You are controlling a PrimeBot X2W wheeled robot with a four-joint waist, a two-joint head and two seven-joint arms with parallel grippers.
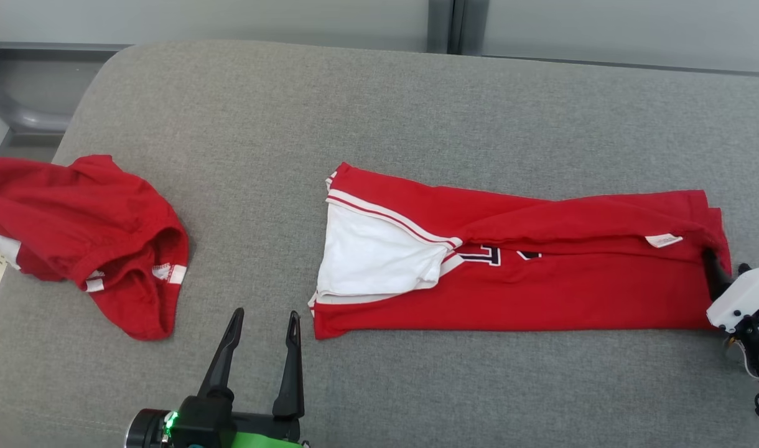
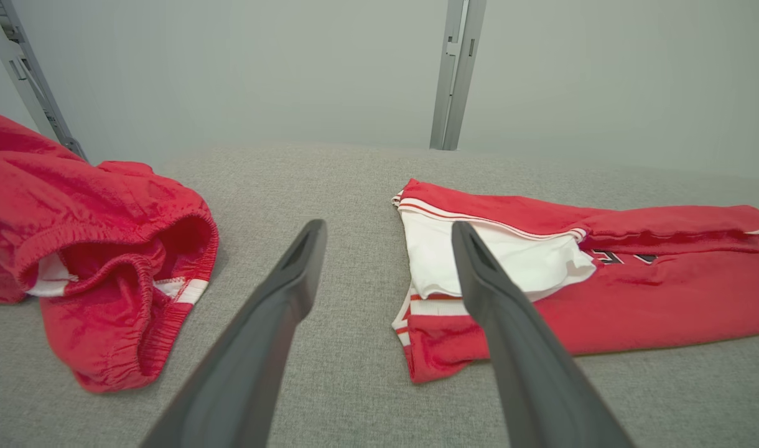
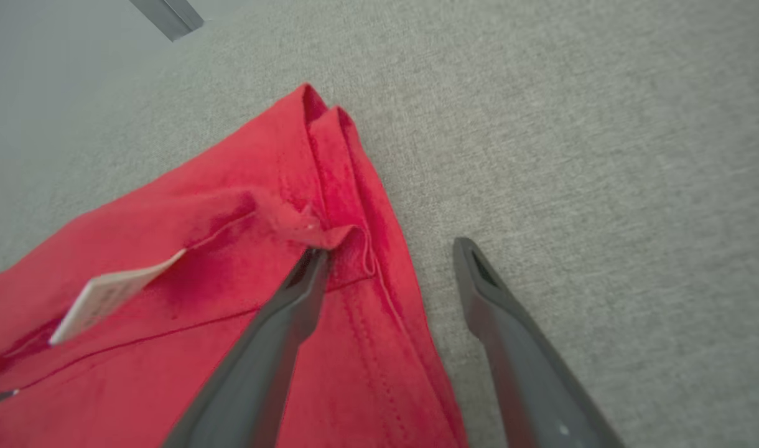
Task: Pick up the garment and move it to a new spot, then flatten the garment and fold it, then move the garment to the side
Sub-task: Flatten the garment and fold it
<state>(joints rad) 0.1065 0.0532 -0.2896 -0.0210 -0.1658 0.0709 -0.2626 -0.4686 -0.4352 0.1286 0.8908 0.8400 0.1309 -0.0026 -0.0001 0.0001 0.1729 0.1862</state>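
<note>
The red garment point(image 1: 541, 286) lies stretched out across the middle and right of the grey padded table point(image 1: 354, 106), folded lengthwise, with a white sleeve panel point(image 1: 367, 255) at its left end. My left gripper point(image 1: 264, 317) stands open just left of that end, touching nothing; in the left wrist view the gripper point(image 2: 387, 229) points at the garment point(image 2: 634, 298). My right gripper point(image 3: 392, 252) is open at the garment's right hem point(image 3: 354, 205). One fingertip point(image 3: 314, 258) is tucked under a small raised fold, the other rests on bare table.
A second red garment point(image 1: 93, 230) lies crumpled at the table's left edge, also seen as a heap point(image 2: 93, 218) left of my left fingers. A white label point(image 3: 112, 292) sticks out of the garment. A grey wall and metal post point(image 2: 454, 68) stand behind the table.
</note>
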